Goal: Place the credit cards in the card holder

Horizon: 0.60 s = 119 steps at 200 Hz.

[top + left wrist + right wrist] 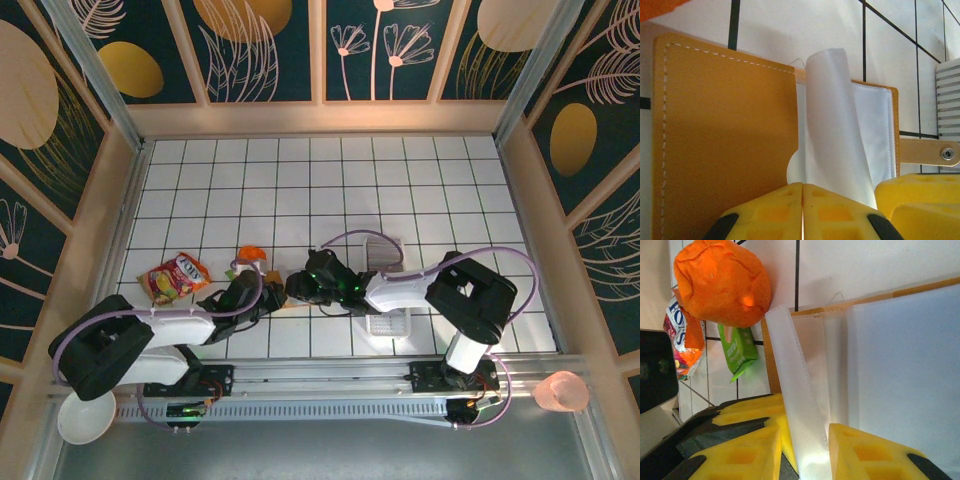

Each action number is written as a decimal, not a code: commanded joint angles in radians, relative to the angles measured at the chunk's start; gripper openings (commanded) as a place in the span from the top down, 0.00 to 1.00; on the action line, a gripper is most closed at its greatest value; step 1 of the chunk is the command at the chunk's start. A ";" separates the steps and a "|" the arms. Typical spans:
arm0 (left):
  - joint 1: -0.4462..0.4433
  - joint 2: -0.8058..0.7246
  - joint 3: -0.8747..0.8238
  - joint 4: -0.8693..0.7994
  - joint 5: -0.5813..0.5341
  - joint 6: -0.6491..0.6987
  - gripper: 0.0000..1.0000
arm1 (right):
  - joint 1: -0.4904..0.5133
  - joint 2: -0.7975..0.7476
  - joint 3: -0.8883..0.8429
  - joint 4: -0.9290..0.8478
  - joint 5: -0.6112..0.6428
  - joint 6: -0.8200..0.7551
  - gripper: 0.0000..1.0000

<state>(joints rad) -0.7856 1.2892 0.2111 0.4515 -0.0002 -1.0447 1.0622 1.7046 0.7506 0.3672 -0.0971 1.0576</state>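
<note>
Centrally, toward the near edge of the white tiled table, the card holder lay open and flat beneath both wrists.

Holder: tan leather-like cover, pale stitching along the border, a curved notch cut in the inner flap. A clasp tab with a metal snap stuck out on one side. Inside was a stack of pale, clear pockets; whether any held a card could not be told.

One clear sleeve stood raised and curled away from the stack. The right gripper was closing on that leaf, with a yellow finger on each side. The left gripper had its fingers pressed together, tips over the near edge of the tan flap.

A long clear tray lay to the right of the holder, partly under the right arm. The credit cards showed edge-on as a row of grey-white stripes just beyond the clasp tab, seemingly in that tray.

On the holder's other side were a snack packet, an orange lump and a green sachet. A white bowl and a pink cup sat off the tiles at the near corners.
</note>
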 commanded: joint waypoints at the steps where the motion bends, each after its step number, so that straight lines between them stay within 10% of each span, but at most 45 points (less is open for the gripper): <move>1: -0.002 -0.017 -0.019 -0.070 0.006 -0.014 0.92 | 0.006 -0.005 -0.007 0.034 -0.001 0.016 0.72; 119: -0.002 -0.281 -0.028 -0.231 -0.123 -0.049 0.83 | 0.007 0.045 0.012 0.041 -0.027 0.014 0.79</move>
<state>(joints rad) -0.7856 1.0729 0.1982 0.3157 -0.0463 -1.0695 1.0622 1.7256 0.7498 0.3874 -0.1074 1.0729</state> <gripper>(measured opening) 0.163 0.213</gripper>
